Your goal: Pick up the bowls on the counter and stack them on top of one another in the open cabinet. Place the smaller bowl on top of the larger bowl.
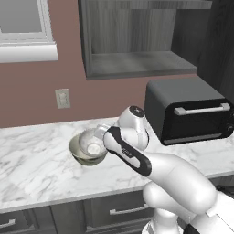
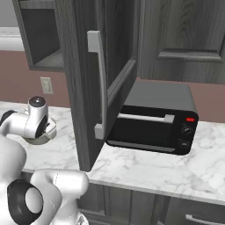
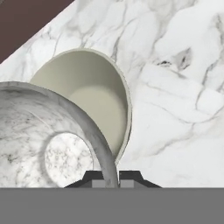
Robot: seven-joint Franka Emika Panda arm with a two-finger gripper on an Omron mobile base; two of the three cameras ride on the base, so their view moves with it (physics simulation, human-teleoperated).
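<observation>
The larger bowl [image 1: 77, 153], olive-beige with a cream inside [image 3: 87, 100], sits on the white marble counter [image 1: 36, 155]. Just above it hangs the smaller bowl [image 1: 91, 144], translucent whitish-grey and overlapping the big bowl's mouth; whether the two touch I cannot tell. My gripper [image 3: 111, 179] is shut on the near rim of the smaller bowl [image 3: 39, 131], one fingertip on each side of the wall. In the left base view the gripper [image 1: 99, 136] sits at the bowl's right edge, partly behind my wrist. The open cabinet [image 1: 137, 64] is up on the wall behind.
A black toaster oven [image 1: 189, 112] stands on the counter to the right, under the cabinet. The swung-open cabinet door [image 2: 101, 79] hangs in front of it in the right base view. A wall outlet [image 1: 62, 98] and a window sill [image 1: 27, 51] are at left.
</observation>
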